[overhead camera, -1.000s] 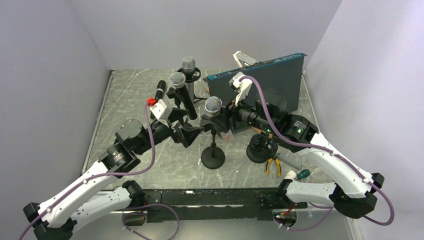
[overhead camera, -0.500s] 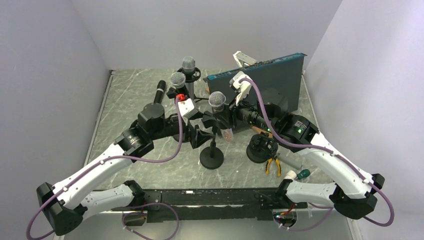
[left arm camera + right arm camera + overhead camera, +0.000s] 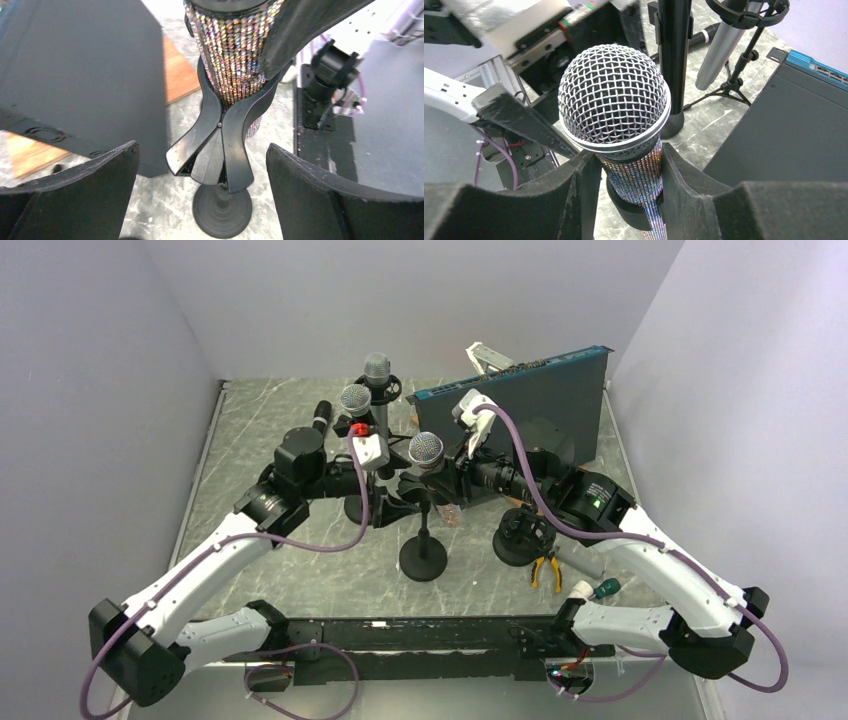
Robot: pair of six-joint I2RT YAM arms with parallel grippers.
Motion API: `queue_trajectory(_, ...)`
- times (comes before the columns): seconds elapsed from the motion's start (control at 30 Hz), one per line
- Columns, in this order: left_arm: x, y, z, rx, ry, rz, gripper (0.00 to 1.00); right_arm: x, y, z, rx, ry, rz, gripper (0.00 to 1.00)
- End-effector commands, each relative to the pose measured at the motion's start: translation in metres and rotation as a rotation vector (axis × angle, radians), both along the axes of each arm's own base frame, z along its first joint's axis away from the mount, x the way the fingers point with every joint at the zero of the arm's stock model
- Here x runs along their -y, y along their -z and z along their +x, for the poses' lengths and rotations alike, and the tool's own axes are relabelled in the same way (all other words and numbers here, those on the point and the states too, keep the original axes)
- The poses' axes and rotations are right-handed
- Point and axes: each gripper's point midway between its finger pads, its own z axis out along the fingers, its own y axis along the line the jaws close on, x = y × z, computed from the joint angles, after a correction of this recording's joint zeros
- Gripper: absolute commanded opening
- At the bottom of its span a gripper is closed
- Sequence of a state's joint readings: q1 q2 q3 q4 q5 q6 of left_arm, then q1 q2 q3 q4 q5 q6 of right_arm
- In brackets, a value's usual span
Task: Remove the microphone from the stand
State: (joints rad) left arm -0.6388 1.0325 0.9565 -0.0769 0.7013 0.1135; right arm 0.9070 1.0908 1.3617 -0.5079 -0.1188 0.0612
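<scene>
The left wrist view alone shows the stand (image 3: 220,150) from low down. Its black clip cups the glittered handle of the microphone (image 3: 614,105), and the round base is at 6 o'clock. The right wrist view alone shows the silver mesh head up close.

From above, the microphone sits upright in the stand near the middle of the grey marbled table (image 3: 240,430), with pale walls on three sides. A dark case (image 3: 530,400) stands at 1 o'clock from it, two other microphones (image 3: 356,400) at 11 o'clock, and yellow-handled pliers (image 3: 545,570) at 4 o'clock.

The right gripper (image 3: 629,150) has its padded fingers (image 3: 574,190) pressed on the handle just under the head. The left gripper (image 3: 202,146) is spread wide, its fingers at 3 and 9 o'clock of the clip, touching nothing.
</scene>
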Motion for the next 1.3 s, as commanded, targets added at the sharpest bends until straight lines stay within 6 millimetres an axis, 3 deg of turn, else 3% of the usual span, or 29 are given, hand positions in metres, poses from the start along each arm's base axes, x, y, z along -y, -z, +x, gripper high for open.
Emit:
queue_trajectory(0.0,0.012,-0.012,-0.025,-0.004,0.248,-0.046,0.98,-0.007,-0.011,-0.019,-0.021,-0.083,0.070,0.04)
queue_trajectory(0.17,0.014,-0.007,-0.014,0.008,0.204,-0.049,0.94,-0.007,-0.010,-0.019,-0.024,-0.085,0.067,0.02)
queue_trajectory(0.3,0.014,-0.012,-0.016,0.020,0.207,-0.078,0.87,-0.009,-0.008,-0.017,-0.027,-0.080,0.061,0.01)
queue_trajectory(0.47,0.014,-0.004,-0.021,-0.013,0.228,-0.069,0.77,-0.012,-0.005,-0.013,-0.033,-0.079,0.051,0.00)
queue_trajectory(0.53,0.014,0.001,-0.019,-0.037,0.226,-0.043,0.63,-0.014,-0.004,-0.013,-0.034,-0.082,0.047,0.00)
queue_trajectory(0.67,0.012,0.012,-0.012,-0.075,0.194,0.042,0.03,-0.013,-0.008,-0.011,-0.022,-0.074,0.049,0.00)
queue_trajectory(0.93,0.012,0.020,-0.008,-0.092,0.172,0.055,0.00,-0.007,-0.038,-0.010,0.043,-0.055,0.096,0.00)
queue_trajectory(1.27,0.013,0.027,-0.005,-0.113,0.168,0.072,0.00,0.001,-0.138,-0.019,0.248,-0.088,0.244,0.00)
